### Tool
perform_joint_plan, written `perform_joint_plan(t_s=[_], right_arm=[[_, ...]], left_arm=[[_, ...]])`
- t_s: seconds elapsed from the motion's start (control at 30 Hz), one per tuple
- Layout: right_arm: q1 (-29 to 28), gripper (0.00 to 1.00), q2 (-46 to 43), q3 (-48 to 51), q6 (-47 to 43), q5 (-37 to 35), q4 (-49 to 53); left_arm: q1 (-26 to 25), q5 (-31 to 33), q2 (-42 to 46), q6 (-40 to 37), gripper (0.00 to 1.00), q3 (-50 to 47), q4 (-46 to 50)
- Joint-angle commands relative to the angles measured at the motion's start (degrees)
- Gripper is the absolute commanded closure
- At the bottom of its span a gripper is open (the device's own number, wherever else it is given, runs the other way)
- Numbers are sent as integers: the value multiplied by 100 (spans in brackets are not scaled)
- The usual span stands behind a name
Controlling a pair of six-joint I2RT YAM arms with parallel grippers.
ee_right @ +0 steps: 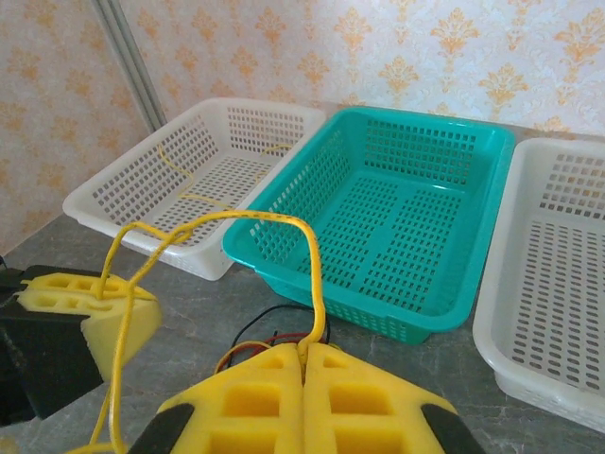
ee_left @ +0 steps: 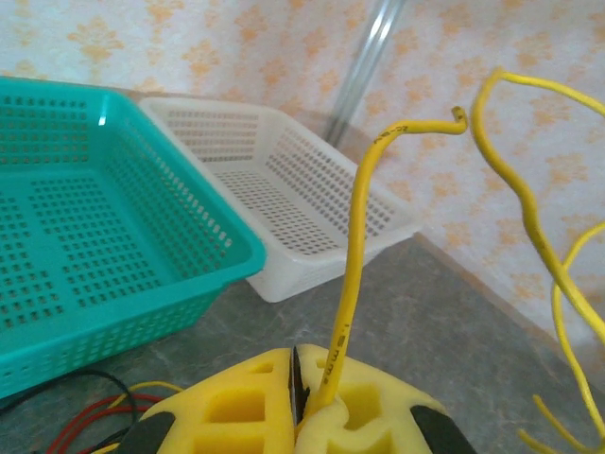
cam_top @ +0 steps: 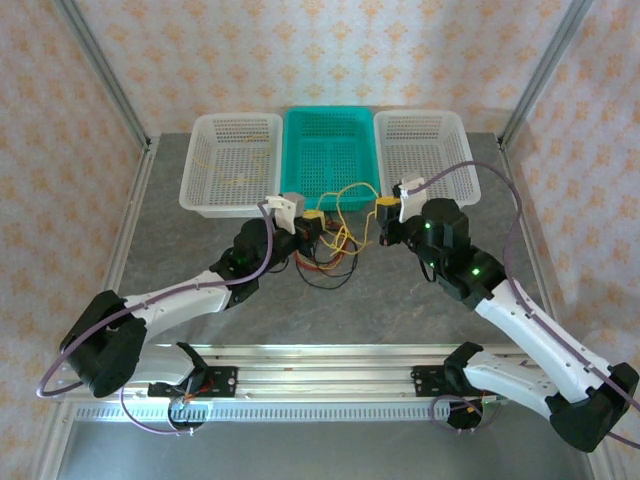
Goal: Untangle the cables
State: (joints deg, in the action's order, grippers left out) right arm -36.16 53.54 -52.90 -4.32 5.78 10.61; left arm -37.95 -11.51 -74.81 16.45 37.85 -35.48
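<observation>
On the near part of the table (cam_top: 180,250), a tangle of red, black and yellow cables (cam_top: 328,262) lies between the arms. Just above it, the left gripper (ee_left: 298,378) has its yellow fingers pressed together on a yellow cable (ee_left: 352,255), which rises from the pinch and bends right at its tip. To the right, the right gripper (ee_right: 304,352) is also clamped, on a yellow loop (ee_right: 246,216) that arches left toward the left gripper. Along the far edge stand three baskets side by side. The white left basket (ee_right: 132,184) holds a lone cable (ee_right: 173,170), yellow. The teal basket (ee_right: 397,227) is in the middle, and the white right basket (ee_right: 558,255) is beside it.
</observation>
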Motion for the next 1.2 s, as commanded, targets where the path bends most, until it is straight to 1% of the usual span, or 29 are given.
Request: perform_joint_plan(t_s=[0.0, 0.03, 0.23, 0.33, 0.47, 0.57, 0.8, 1.03, 1.17], right_arm=[[13, 100, -44, 82, 134, -10, -376], [13, 100, -62, 126, 153, 12, -418], [13, 100, -241, 275, 327, -122, -645], [13, 100, -291, 285, 389, -56, -752], [13, 100, -278, 254, 397, 26, -675], [13, 100, -253, 289, 387, -117, -548], [-37, 100, 104, 286, 477, -288, -328], [-228, 100, 368, 349, 663, -126, -724], [-295, 100, 420, 366, 745, -235, -756]], left_arm=[[-37, 671, 148, -44, 100, 283, 545], [-36, 790, 145, -5, 100, 317, 616], [-54, 945, 125, -82, 100, 396, 803], [-80, 1147, 105, -86, 100, 419, 990], [-80, 1669, 112, 190, 100, 494, 1269], [-81, 1977, 191, 386, 100, 531, 1344], [-80, 1911, 430, 528, 100, 679, 1351], [-75, 1806, 512, 604, 100, 815, 1334], [-77, 1951, 601, 712, 100, 785, 1303]])
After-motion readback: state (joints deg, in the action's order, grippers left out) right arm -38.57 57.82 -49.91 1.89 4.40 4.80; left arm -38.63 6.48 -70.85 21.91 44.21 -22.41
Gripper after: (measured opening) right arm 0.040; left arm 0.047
